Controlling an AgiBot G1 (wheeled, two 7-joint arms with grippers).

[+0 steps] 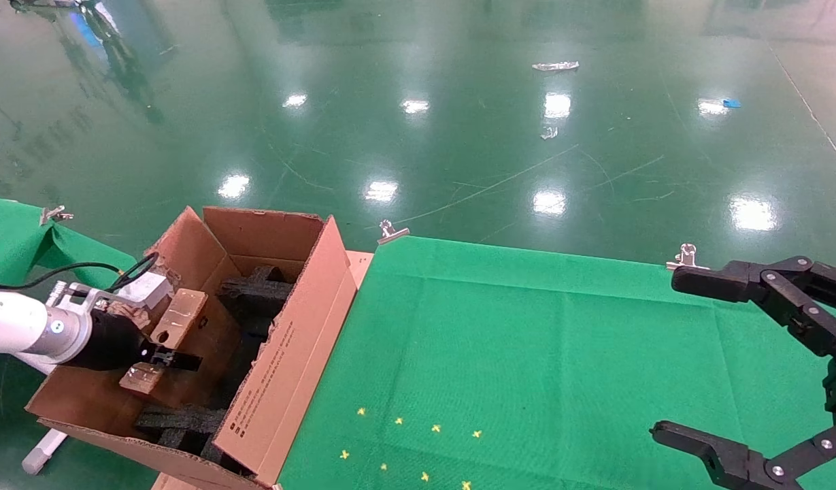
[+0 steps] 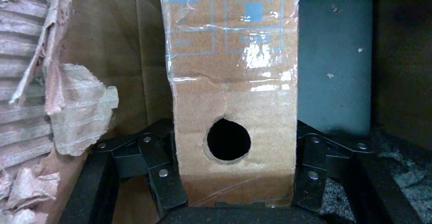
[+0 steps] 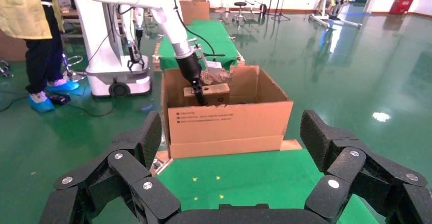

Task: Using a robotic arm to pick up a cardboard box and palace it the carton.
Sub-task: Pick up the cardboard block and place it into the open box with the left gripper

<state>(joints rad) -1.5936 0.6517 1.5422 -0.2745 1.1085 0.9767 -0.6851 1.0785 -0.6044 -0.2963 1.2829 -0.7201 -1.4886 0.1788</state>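
Over the carton (image 1: 281,367), robotic arm's left gripper (image 1: 160,356) clamped on the cardboard box (image 1: 166,340), box hanging inside the carton above black foam (image 1: 254,289), right gripper (image 1: 737,374) spread wide, empty, well off to the carton's right.

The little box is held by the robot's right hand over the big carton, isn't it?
Not quite. It is the left hand that holds the little box over the big carton, as the head view shows. The right hand is open and empty, off over the green cloth.
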